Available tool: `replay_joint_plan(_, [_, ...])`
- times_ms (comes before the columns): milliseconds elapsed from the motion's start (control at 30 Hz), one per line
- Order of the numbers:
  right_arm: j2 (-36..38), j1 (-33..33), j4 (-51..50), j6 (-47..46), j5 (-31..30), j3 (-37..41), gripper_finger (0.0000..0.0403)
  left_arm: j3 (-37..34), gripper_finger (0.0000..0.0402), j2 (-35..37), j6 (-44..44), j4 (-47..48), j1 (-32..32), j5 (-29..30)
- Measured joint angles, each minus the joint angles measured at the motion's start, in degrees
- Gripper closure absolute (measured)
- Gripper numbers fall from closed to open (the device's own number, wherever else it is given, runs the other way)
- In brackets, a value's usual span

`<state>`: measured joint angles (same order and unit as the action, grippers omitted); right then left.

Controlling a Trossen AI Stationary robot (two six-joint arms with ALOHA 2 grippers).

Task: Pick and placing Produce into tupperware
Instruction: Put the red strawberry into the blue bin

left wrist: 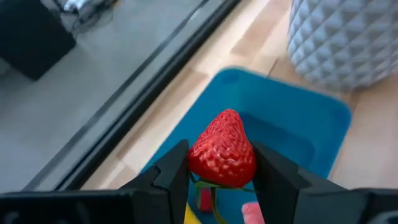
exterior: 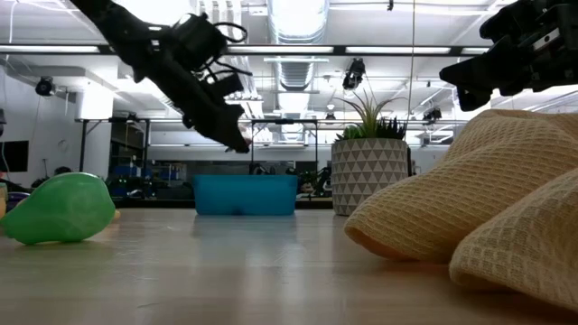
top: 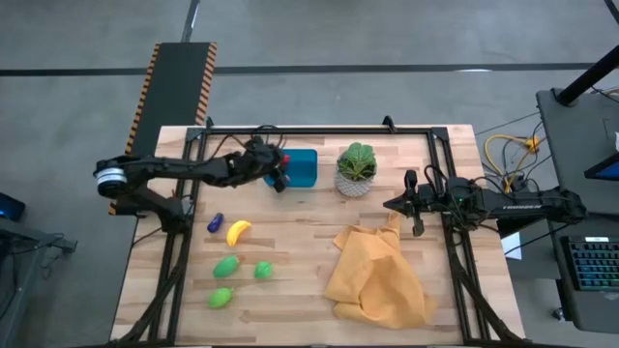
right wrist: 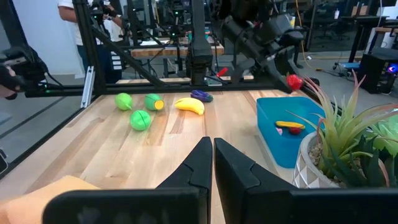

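A red toy strawberry (left wrist: 222,155) is held in my left gripper (top: 280,179) over the left edge of the teal tupperware (top: 304,166). Small red and yellow pieces (right wrist: 289,126) lie inside the tupperware. On the table's left part lie more produce: a purple piece (top: 215,222), a yellow banana (top: 238,231) and three green pieces (top: 226,265) (top: 263,272) (top: 221,297). My right gripper (top: 392,204) waits shut at the right, above the table, with nothing in it. My left gripper pinches the strawberry's two sides (left wrist: 198,163) between its two fingers. The fingers (left wrist: 174,177) come from the table's left, slanting down. The strawberry's pointed end faces away from the gripper, and the fruit hangs clear above the tupperware (left wrist: 298,124).
A white patterned pot with a green plant (top: 357,171) stands just right of the tupperware. A crumpled yellow cloth (top: 377,275) lies on the near right part of the table. A black frame (top: 319,130) runs along the table's edges.
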<state>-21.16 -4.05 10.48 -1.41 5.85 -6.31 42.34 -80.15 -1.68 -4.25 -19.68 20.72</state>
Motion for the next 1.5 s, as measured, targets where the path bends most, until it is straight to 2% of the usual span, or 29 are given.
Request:
replay_joint_plan(200, [0.0, 0.0, 0.0, 0.0, 0.0, 0.0, 0.0394, 4.6, 0.0278, -4.0, 1.5, 9.8, -0.7, 2.4])
replay_joint_plan(633, [0.0, 0.0, -0.3, 0.0, 0.0, 0.0, 0.0394, 8.6, 0.0278, -8.1, 1.8, 17.9, -3.4, 3.6])
replay_joint_plan(1133, [0.0, 0.0, -0.5, 0.0, 0.0, 0.0, 0.0394, 8.2, 0.0278, -8.7, 1.3, 18.5, -5.5, 3.3])
replay_joint_plan(1500, [0.0, 0.0, -0.6, 0.0, 0.0, 0.0, 0.0394, 8.8, 0.0278, -12.4, 0.9, 18.3, -5.6, 3.1])
